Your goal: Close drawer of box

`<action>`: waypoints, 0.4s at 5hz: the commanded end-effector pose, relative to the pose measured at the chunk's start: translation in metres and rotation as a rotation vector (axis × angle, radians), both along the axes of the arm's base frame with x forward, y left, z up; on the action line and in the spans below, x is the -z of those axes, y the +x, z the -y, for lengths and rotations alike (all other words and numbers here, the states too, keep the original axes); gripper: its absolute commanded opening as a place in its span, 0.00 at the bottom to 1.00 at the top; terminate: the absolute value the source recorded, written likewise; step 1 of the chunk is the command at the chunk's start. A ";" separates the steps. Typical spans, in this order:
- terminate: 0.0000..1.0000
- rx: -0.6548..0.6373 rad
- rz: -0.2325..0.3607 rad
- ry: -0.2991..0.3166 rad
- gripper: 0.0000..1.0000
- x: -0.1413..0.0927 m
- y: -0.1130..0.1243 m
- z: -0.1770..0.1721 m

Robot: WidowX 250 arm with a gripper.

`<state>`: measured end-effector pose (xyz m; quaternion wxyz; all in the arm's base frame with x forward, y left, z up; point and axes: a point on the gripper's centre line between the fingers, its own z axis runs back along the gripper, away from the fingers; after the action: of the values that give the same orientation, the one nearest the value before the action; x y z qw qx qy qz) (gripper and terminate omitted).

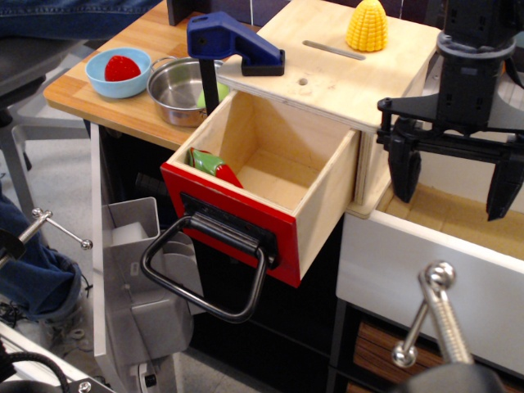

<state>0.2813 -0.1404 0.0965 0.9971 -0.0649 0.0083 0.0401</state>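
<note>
On the wooden counter (pixel 98 102) stood the large pale plywood box (pixel 344 61), its flat top showing a narrow slot (pixel 333 50) and a small round hole (pixel 304 82). The deep light plywood drawer (pixel 270 176) with the glossy red front panel was pulled well out of the box, its large black loop handle (pixel 205 266) hanging down in front. A red and green toy vegetable (pixel 211 165) lay inside, against the front panel. A yellow toy corn cob (pixel 367 25) stood on the box top, and a blue clamp (pixel 233 45) gripped the box's left edge. Beside it sat a steel pot (pixel 176 90) and a light blue bowl (pixel 115 74) holding a red toy strawberry (pixel 121 67). The black robot gripper (pixel 453 184) hung to the right of the box above the open wide white drawer (pixel 434 270), its fingers spread apart and empty, well away from the handle.
</note>
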 end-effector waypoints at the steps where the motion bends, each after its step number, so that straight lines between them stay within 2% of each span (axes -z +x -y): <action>1: 0.00 0.000 0.000 0.000 1.00 0.000 0.000 0.000; 2: 0.00 0.032 -0.013 -0.027 1.00 -0.009 -0.039 -0.004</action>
<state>0.2272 -0.1324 0.0948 0.9965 -0.0690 0.0419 0.0210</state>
